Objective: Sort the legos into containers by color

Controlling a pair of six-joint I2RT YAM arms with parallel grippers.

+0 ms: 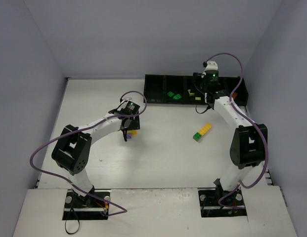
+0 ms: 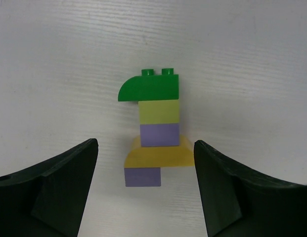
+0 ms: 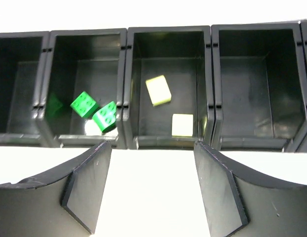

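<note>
Stack of bricks [image 2: 158, 127], left gripper [image 2: 146, 144] spread wide over it.
Right gripper [image 3: 152, 148] gapes empty at the tray [image 3: 127, 74]: green bricks [image 3: 84, 104] in one compartment, lime bricks [image 3: 158, 91] next door.

Bright, even overhead light, shadows pretty soft. On the right wrist cam the table [image 3: 148, 197] between the fingers [image 3: 86, 190] is blown out white, and the tray [image 3: 168, 143] beyond them is clear to see.

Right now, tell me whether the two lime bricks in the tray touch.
Apart. Right wrist view shows bare compartment floor between the farther lime brick and the nearer lime brick.
</note>
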